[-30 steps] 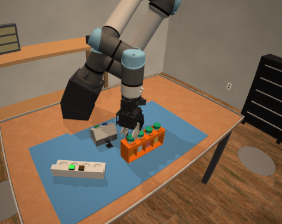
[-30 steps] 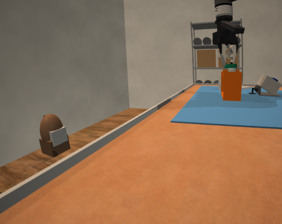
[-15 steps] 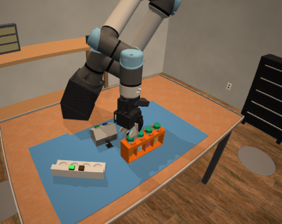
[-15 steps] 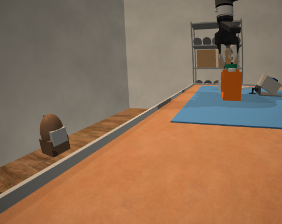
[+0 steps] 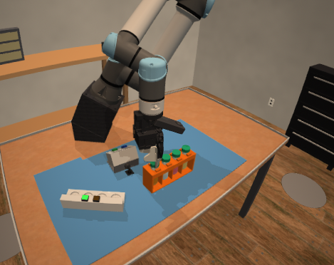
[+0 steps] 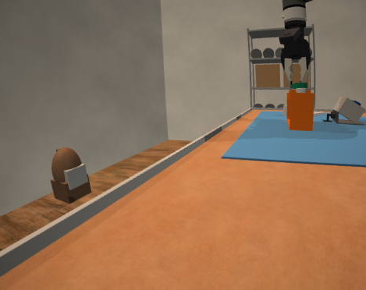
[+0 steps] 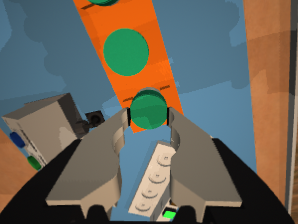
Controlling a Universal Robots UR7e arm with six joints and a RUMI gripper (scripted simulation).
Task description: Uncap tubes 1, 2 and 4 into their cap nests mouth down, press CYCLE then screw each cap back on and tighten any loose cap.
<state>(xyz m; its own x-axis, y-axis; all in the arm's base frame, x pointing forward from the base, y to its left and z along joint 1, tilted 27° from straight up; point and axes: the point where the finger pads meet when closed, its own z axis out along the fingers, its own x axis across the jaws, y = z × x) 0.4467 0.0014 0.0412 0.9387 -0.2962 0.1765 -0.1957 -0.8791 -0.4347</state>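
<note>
The orange decapping station (image 5: 168, 179) (image 6: 300, 111) (image 7: 156, 31) holds a row of tubes, each with a green cap. My gripper (image 5: 153, 161) (image 6: 300, 83) (image 7: 149, 109) points straight down over the end tube at the rack's left end in the top view. It is shut on that tube's green cap (image 5: 153, 164) (image 6: 300, 85) (image 7: 148, 110), which sits on the tube. The neighbouring cap (image 5: 166, 157) (image 7: 125, 52) is untouched. The cap tray (image 5: 93, 206) (image 7: 152, 182) has empty nests, and its green lamp (image 5: 84, 197) (image 7: 170, 215) is lit.
The grey key housing (image 5: 122, 160) (image 6: 348, 110) (image 7: 42, 125) with the blue key (image 5: 124, 146) (image 7: 16, 139) and green key (image 5: 114, 149) (image 7: 34, 162) stands just left of the rack. All rest on a blue mat (image 5: 211, 157) on the rimmed orange table.
</note>
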